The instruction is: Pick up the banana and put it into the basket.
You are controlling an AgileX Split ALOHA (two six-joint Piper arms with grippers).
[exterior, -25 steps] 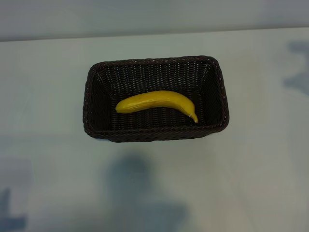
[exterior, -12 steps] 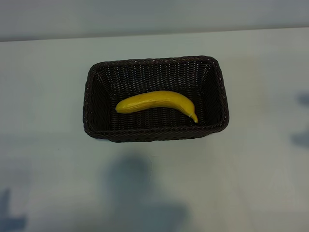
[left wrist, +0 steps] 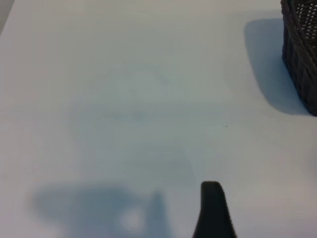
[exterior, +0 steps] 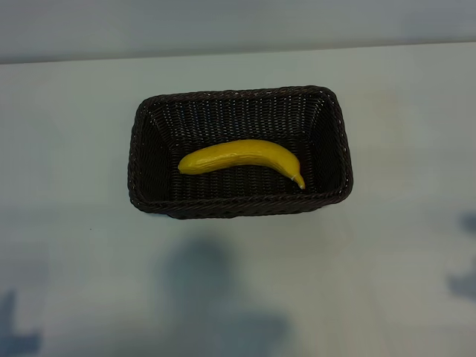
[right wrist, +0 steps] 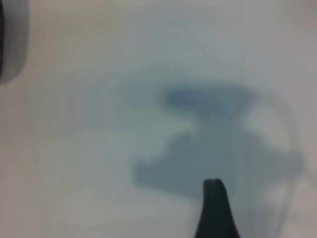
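Observation:
The bright yellow banana (exterior: 242, 156) lies inside the dark brown wicker basket (exterior: 141, 160), stem tip towards the basket's right end. Neither arm appears in the exterior view. In the left wrist view, one dark finger (left wrist: 213, 210) of my left gripper hangs over bare table, with a corner of the basket (left wrist: 300, 54) off to one side. The right wrist view shows one dark finger (right wrist: 215, 210) of my right gripper above bare table and its own shadow. Both grippers stand open, with nothing between the fingers.
The basket sits mid-table on a pale tabletop (exterior: 89, 260). Arm shadows fall on the near left corner (exterior: 15, 327) and the right edge (exterior: 465, 279). A dark rounded object (right wrist: 11, 42) shows at the border of the right wrist view.
The shadow at the exterior view's right edge has slid from the far side towards the near side. Banana and basket have not moved.

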